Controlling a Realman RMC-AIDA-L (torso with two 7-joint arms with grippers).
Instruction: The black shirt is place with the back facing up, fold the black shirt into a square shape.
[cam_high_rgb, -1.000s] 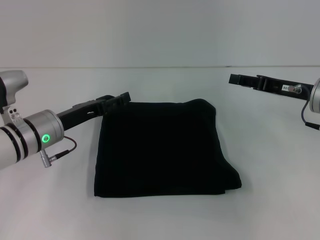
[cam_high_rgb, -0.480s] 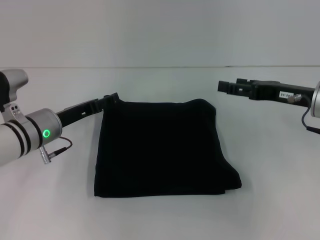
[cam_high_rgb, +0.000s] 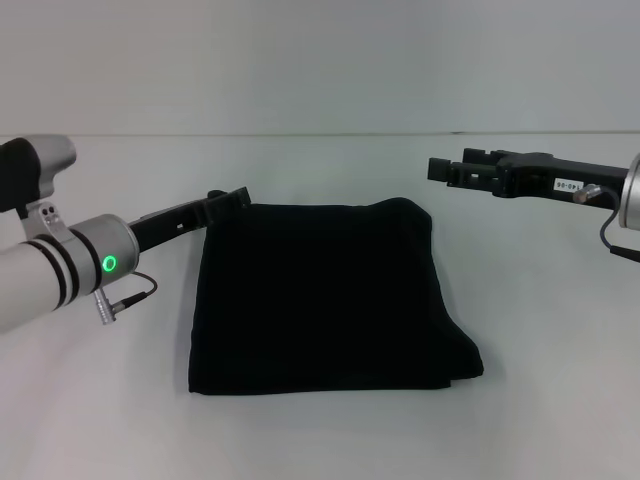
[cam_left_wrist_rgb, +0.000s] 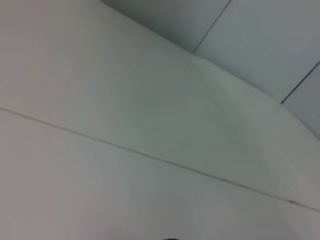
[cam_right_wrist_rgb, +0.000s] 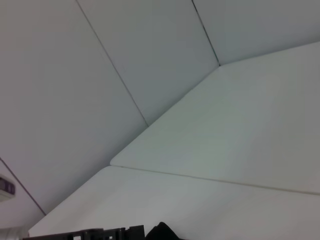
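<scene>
The left gripper (cam_high_rgb: 232, 196) hangs at the far left corner of the black shirt (cam_high_rgb: 325, 298), its tip just beside or over the cloth edge; whether its fingers are parted or pressed together cannot be told. Behind it the silver arm carries a glowing green ring light (cam_high_rgb: 109, 264) and a small plugged cable (cam_high_rgb: 125, 297). The right gripper (cam_high_rgb: 440, 169) hovers above the white table (cam_high_rgb: 540, 330), near the shirt's far right corner but apart from it, and its fingers are parted. A small white label (cam_high_rgb: 565, 185) sits on its black body, the print too small to read. The shirt lies flat mid-table, folded into a rough square, slightly wider from left to right, with a layered fold showing at its near right corner. Nothing lies between either gripper and the cloth.
</scene>
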